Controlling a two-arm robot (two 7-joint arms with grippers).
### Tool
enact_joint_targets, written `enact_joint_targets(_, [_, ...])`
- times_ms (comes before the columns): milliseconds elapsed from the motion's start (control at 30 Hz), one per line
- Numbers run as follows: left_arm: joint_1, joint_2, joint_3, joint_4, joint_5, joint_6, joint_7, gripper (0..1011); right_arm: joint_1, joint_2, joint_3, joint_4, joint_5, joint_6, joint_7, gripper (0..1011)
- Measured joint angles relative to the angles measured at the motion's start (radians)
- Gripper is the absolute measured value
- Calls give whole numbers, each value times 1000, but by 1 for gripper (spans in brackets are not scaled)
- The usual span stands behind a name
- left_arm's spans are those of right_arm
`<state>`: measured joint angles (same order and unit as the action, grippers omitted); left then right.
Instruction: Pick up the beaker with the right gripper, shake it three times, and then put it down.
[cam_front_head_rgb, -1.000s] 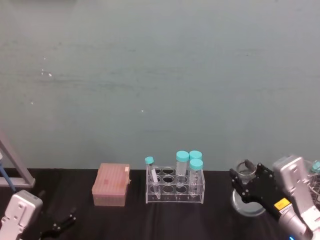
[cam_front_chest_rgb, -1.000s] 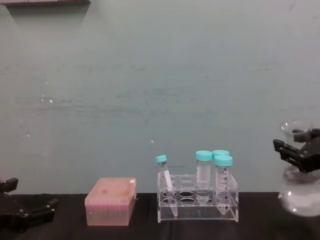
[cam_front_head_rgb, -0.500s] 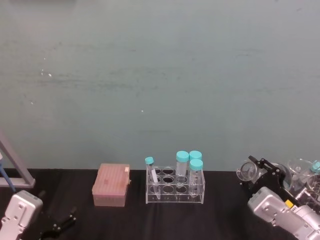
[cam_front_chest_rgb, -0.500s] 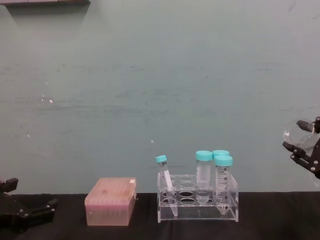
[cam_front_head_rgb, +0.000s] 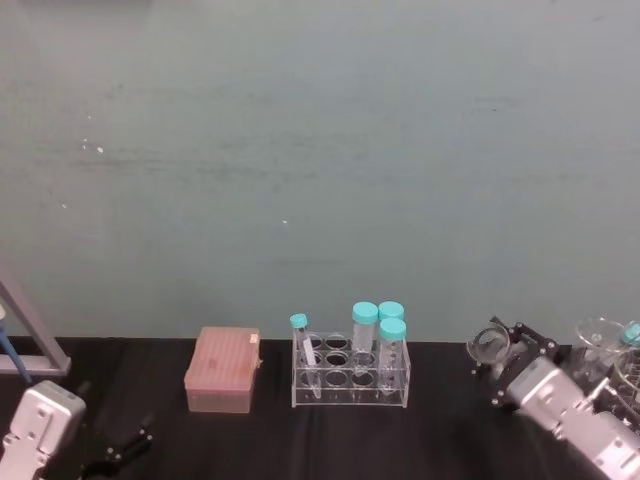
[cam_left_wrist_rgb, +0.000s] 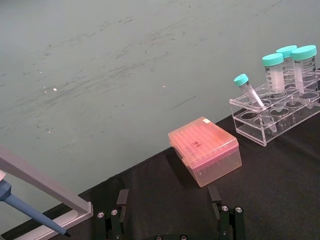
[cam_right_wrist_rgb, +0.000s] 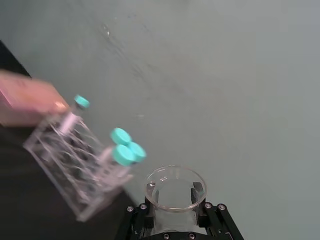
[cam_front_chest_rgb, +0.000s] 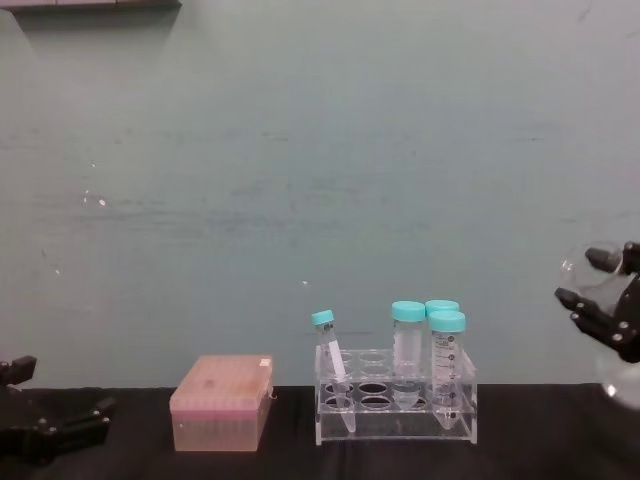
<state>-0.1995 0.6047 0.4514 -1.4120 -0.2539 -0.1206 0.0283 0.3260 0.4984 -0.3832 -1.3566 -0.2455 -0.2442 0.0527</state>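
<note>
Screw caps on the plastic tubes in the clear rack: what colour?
Teal screw caps, clearest in the left wrist view.

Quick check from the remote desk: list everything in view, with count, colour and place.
beaker: 1, clear glass, tilted, held at the table's right
tube rack: 1, clear, table centre
tubes: 4, teal caps, in the rack
box: 1, pink, left of the rack
pipette stand: 1, grey, far left
glass vessel: 1, clear, far right
table: 1, black
left gripper: open, low left
right gripper: shut on the beaker's neck
</note>
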Motion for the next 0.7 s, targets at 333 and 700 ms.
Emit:
enact_joint_targets(333, [0, 0, 0, 0, 0, 0, 0, 1000, -54, -86, 139, -79, 424, 216, 271, 452])
enact_joint_targets(700, [0, 0, 0, 0, 0, 0, 0, 1000, -62, -115, 184, -95, 573, 379, 312, 452])
